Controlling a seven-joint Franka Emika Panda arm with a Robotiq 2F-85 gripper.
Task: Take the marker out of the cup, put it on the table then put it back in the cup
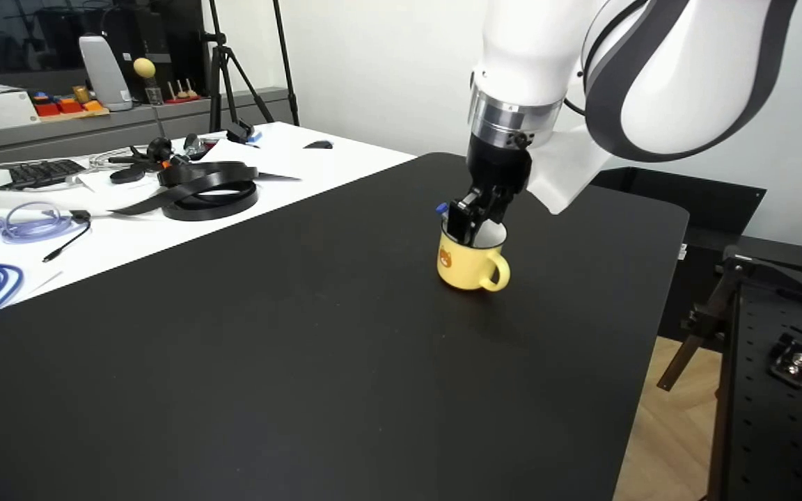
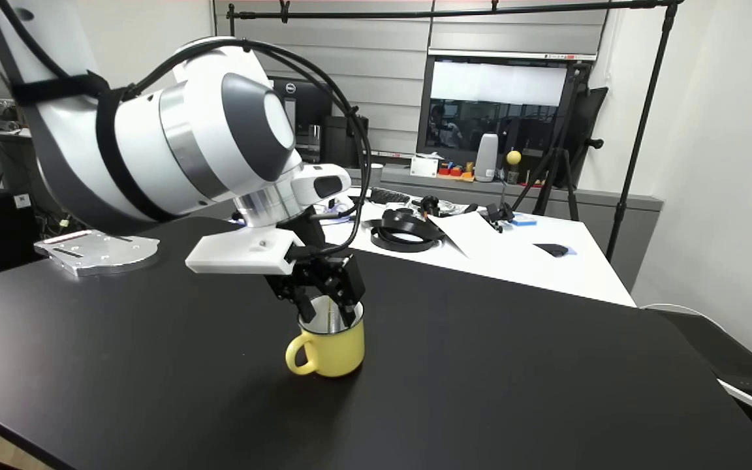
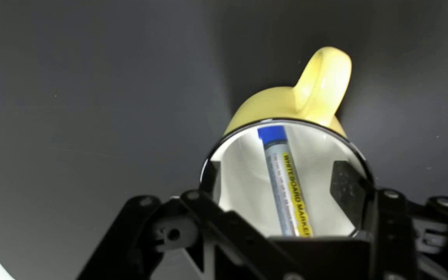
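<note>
The yellow cup (image 1: 467, 270) stands upright on the black table (image 1: 269, 362), and it also shows in an exterior view (image 2: 338, 352) and the wrist view (image 3: 266, 102). The marker (image 3: 284, 179) leans inside the cup with its upper part hidden by the gripper body in the wrist view. Its blue end (image 1: 442, 208) sticks out above the rim in an exterior view. My gripper (image 3: 278, 173) is open, one finger on each side of the marker, with gaps to both. The fingertips reach into the cup's mouth in both exterior views (image 1: 469, 231) (image 2: 329, 316).
A white table (image 1: 331, 174) with cables, black tape rolls (image 1: 209, 198) and papers adjoins the black table. A flat metal plate (image 2: 98, 251) lies on the black table in an exterior view. A black perforated bench (image 1: 784, 390) stands past the table's edge.
</note>
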